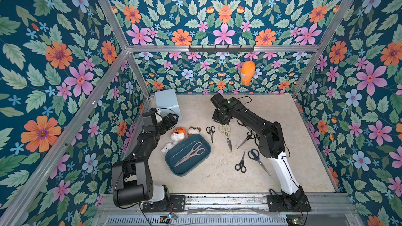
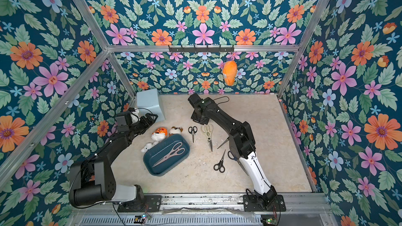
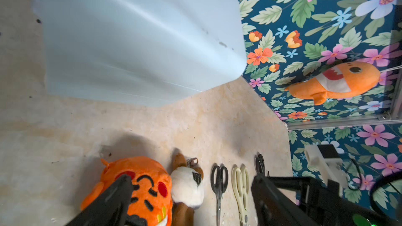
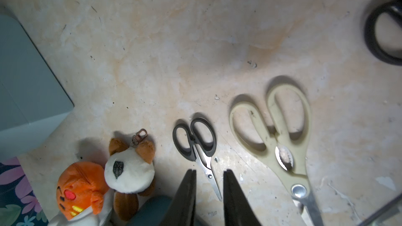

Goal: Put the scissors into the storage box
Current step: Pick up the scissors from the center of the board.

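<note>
At the far left corner of the surface (image 1: 217,178), a pale block (image 1: 167,103), upright. Just beside it, toward the near edge, left hand (image 3: 191,178), jaws spread wide, empty, poised above the plush toys. Below it, tiger (image 1: 179,131), dog (image 1: 192,130) and white one (image 1: 168,148), crowded against the far and left rim of the box (image 1: 191,163). Box askew, nearer the left edge than the right, about midway between far and near edges. Inside it, pink shears (image 1: 191,153), flat, blades toward the near left corner. Right of the box, on bare surface, small black scissors (image 1: 211,135), closed, tips toward the near edge. Just beside, not touching, cream shears (image 1: 227,137), closed, roughly parallel. Above the handle ends of those two, right hand (image 4: 209,171), jaws narrow, gripping nothing. Further right, black scissors (image 1: 246,139), partly hidden under the right arm (image 1: 267,135). Closer to the near edge, a small black pair (image 1: 242,160) and blue scissors (image 1: 258,159), side by side, apart. On the far wall, orange plush (image 1: 248,73), hanging from the hook rail (image 1: 220,49).
</note>
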Robot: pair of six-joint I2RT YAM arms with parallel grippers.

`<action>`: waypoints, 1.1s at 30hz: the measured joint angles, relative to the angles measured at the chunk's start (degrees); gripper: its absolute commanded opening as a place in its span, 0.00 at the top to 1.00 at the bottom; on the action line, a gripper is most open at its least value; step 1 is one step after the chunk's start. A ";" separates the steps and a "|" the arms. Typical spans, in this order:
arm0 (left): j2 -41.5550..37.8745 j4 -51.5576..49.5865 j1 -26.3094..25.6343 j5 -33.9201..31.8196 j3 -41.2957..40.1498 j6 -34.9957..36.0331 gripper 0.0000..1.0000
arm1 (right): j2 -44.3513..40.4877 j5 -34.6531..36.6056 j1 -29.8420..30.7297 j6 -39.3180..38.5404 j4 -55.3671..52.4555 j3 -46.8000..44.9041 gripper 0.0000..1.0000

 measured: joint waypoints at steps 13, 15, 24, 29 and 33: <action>2.21 -0.98 -1.42 1.66 -0.90 1.75 0.09 | 12.04 -1.81 -1.33 -12.72 -12.72 14.75 0.75; 2.08 -0.59 -1.42 1.70 -0.90 1.64 0.09 | 11.85 -2.19 -1.27 -12.96 -12.41 13.44 0.75; 1.66 0.42 -1.53 2.27 -1.20 1.57 0.09 | 10.99 -3.45 -0.98 -13.05 -5.90 10.16 0.75; 1.60 0.90 -1.70 2.49 -1.55 1.42 0.09 | 10.99 -4.09 -0.28 -12.55 -2.34 9.46 0.76; 1.60 1.07 -1.75 2.49 -1.57 1.42 0.09 | 10.99 -3.87 -0.09 -12.20 -0.70 9.49 0.76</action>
